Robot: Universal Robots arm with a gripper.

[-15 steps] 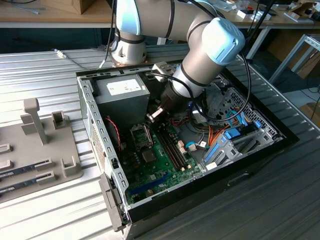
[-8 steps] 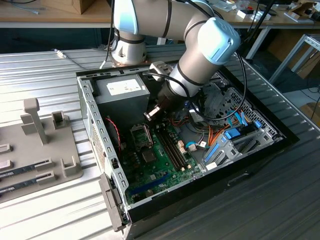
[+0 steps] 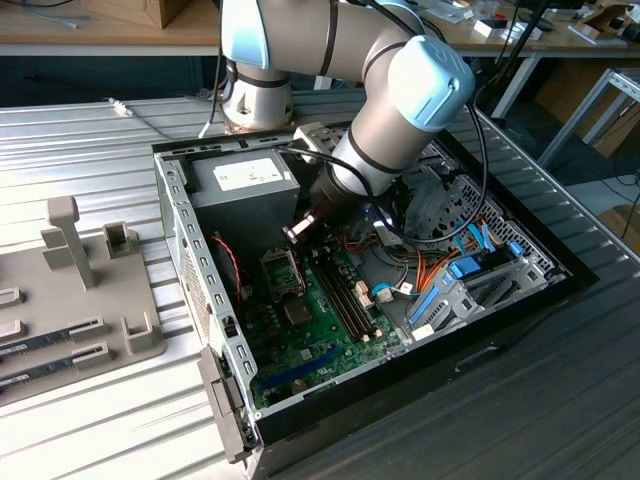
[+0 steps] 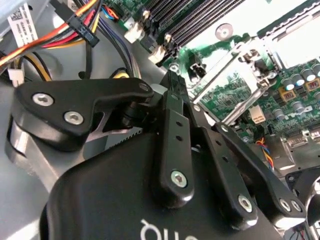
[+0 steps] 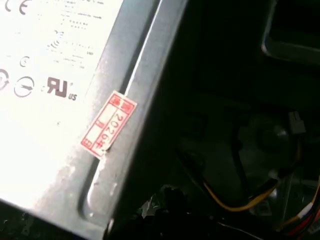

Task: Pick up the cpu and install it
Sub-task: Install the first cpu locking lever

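Observation:
In the exterior view my gripper hangs inside the open computer case, just above the dark square processor socket on the green motherboard. No cpu sticks out at its tip. In the second wrist view the black fingers run together to a closed tip beside the socket's raised metal frame. There the fingers hold nothing.
The grey power-supply box stands close to the left of the gripper. Black memory slots run beside the socket. Orange and blue cables lie at the exterior view's right. A grey fixture tray sits outside the case wall.

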